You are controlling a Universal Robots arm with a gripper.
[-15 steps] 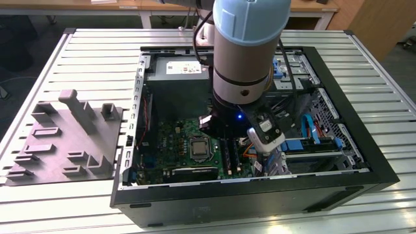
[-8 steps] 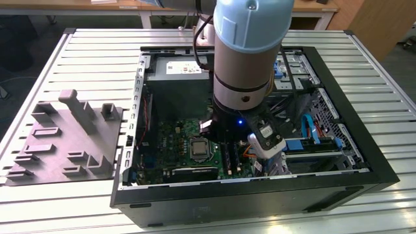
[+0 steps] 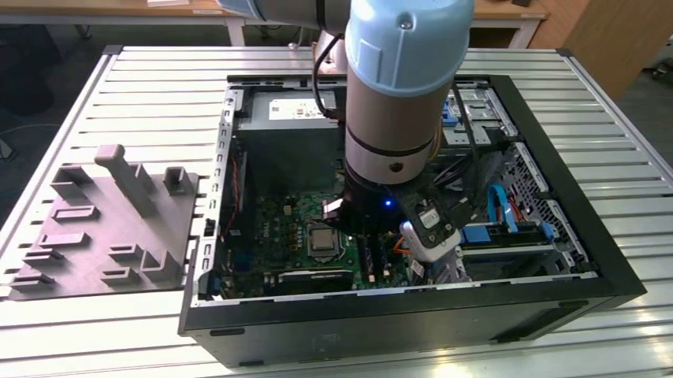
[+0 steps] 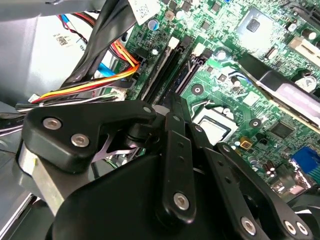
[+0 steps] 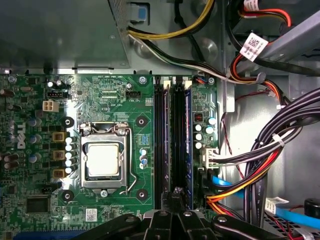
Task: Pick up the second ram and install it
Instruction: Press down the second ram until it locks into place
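Note:
My gripper (image 5: 175, 196) hangs low inside the open computer case (image 3: 589, 260), right over the black memory slots (image 5: 161, 145) of the green motherboard (image 5: 105, 100). The black fingers (image 4: 176, 131) are drawn together, and nothing shows between them. A long dark blue memory stick (image 5: 188, 145) stands on edge in the slot nearest the cable bundle, with my fingertips at one end of the slot beside it. I cannot tell whether this stick is the second ram. In the exterior view the arm's wrist covers most of the gripper (image 3: 363, 227).
The processor socket (image 5: 103, 160) lies beside the slots. Thick black, red and yellow cables (image 5: 260, 165) crowd the other side. The power supply (image 3: 289, 110) fills the far end of the case. A grey slotted fixture (image 3: 105, 220) lies on the ribbed table at the exterior view's left.

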